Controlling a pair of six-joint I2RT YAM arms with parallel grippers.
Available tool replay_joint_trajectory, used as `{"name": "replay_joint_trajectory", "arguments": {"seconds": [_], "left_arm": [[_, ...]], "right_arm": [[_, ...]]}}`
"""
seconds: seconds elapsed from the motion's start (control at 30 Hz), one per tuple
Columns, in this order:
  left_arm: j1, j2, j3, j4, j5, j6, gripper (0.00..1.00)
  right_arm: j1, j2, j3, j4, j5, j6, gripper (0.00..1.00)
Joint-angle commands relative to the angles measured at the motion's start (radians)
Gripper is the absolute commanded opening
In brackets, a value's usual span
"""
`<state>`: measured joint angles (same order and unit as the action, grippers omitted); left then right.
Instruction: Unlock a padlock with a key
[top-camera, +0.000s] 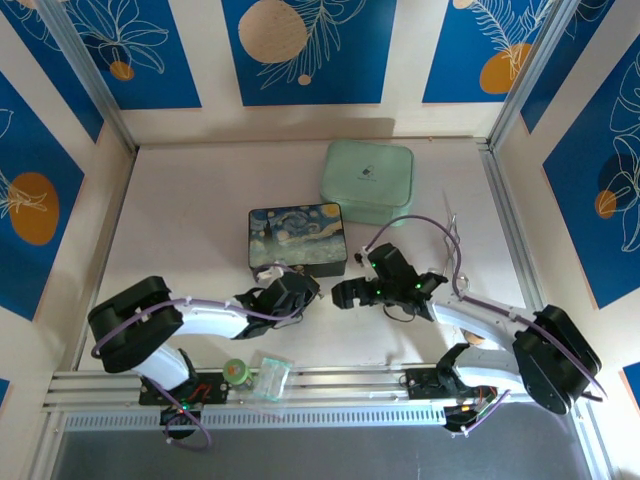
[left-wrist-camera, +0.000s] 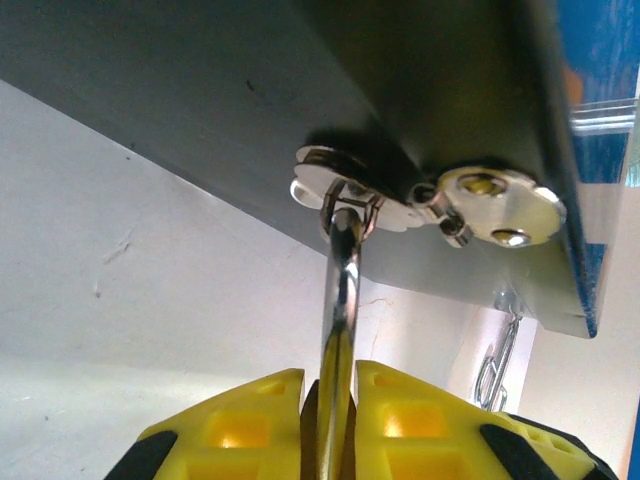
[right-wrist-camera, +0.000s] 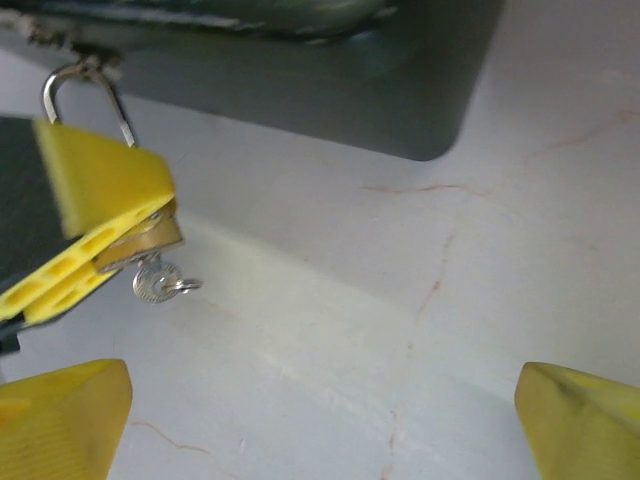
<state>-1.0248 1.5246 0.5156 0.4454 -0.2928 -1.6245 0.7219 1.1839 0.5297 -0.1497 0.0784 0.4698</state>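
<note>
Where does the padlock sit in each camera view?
Top external: hidden at the tips of the left gripper, by the near edge of the painted box.
Left wrist: the padlock shackle stands mid-frame between yellow fingers.
Right wrist: upper left, brass body clamped, key below.
Shared landmark: the painted box.

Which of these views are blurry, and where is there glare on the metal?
Left wrist view: bright glare on the latch and the padlock shackle, box side dark. Right wrist view: soft blur throughout, the key hazy. Top view: sharp, evenly lit.
</note>
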Motion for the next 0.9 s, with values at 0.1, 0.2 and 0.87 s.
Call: {"name": "replay_joint_trajectory", "arguments": {"seconds": [0.1, 0.2, 0.87], "left_arm": [[0.003, -0.032, 0.007, -0.02, 0.039, 0.029, 0.0], [0.004, -0.035, 0.013, -0.02, 0.046, 0.032, 0.0], [-0.006, -0.064, 0.02, -0.026, 0.059, 0.044, 0.0]], "right_arm": [[0.049, 0.037, 0.001, 0.128, -0.107, -0.106, 0.73], [0.076, 0.079, 0.02, 0.169, -0.107, -0.139, 0.65], [0.157, 0.241, 0.068, 0.287, -0.028, -0.226, 0.3]]}}
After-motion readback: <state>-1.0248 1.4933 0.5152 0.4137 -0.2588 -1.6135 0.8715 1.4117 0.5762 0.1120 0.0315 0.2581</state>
